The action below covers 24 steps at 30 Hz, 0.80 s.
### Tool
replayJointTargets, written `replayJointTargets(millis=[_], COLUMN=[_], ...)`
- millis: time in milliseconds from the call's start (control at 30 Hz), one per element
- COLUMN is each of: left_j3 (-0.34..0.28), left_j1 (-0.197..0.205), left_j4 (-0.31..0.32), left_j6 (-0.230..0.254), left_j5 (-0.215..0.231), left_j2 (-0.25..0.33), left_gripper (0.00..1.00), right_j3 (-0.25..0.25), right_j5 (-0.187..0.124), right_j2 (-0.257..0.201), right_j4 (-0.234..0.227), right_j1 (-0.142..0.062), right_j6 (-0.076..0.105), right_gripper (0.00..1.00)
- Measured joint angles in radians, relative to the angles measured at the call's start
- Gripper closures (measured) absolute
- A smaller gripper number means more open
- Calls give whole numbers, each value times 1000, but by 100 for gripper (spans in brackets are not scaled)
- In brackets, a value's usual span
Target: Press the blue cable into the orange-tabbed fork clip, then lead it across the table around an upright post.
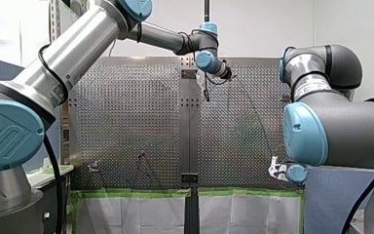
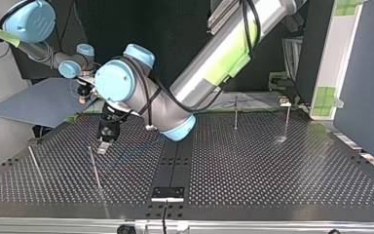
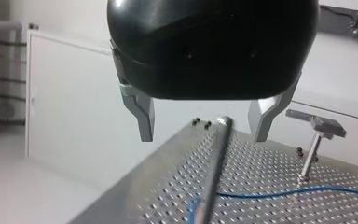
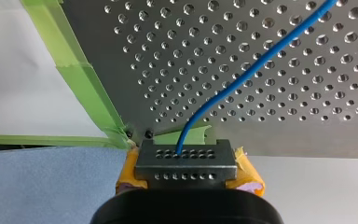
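Routing cable [image 4: 242,70]: end pinched in right gripper [image 4: 186,163], yellow pads apart on either side of the metal block it runs into at table [image 4: 307,130] edge. From there it runs out over the holes and past post [image 3: 214,172] base. Left gripper [image 3: 204,137] hovers over post, jaws spread, empty. Can't spot the clip, so seating is possibly undone. Suggest left drops low, grabs near post, right holds tension, wrap at base.

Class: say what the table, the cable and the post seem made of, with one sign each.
The table looks like bare metal, aluminium or steel: dull grey sheen, punched holes. The cable has a probably plastic sheath: smooth, blue, curving; core hidden. The post seems a polished metal rod: bright highlights.
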Motion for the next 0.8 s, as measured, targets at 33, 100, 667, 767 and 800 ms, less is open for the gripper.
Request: replayJointTargets(millis=[33,100,667,767,800], left_j3=[8,24,49,49,49], left_j1=[0,1,6,6,6], left_j4=[-7,-23,-149,-150,-150], left_j6=[9,28,195,218,223], left_j5=[2,3,-16,-14,-13], left_j2=[0,0,0,0,0], left_gripper=[0,0,0,0,0], right_j3=[0,0,0,0,0], right_j5=[0,0,0,0,0], right_j2=[0,0,0,0,0], right_j4=[0,1,6,6,6], right_j1=[0,0,2,2,2], right_j6=[0,-1,-5,-5,-5], right_gripper=[100,100,100,100,100])
